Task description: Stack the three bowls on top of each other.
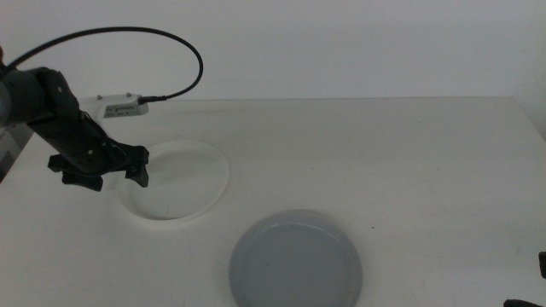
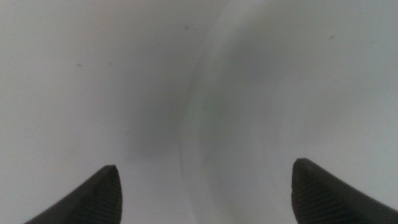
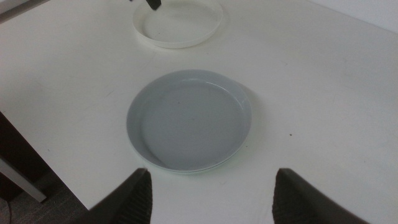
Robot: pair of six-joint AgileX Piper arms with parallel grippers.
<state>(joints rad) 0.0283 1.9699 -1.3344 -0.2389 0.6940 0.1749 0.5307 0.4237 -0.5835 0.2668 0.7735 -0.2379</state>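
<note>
White tabletop (image 1: 384,153) carried two bowls well apart. The left gripper (image 1: 111,175) hung at the near-left rim of the white bowl (image 1: 183,183), its jaws spread wide; in its wrist view the bowl's rim curved between the two fingers (image 2: 93,196), with no contact visible. The grey bowl (image 3: 189,118) sat just ahead of the right gripper (image 3: 211,199), whose jaws stood open and empty, clear of the rim. No third bowl showed
</note>
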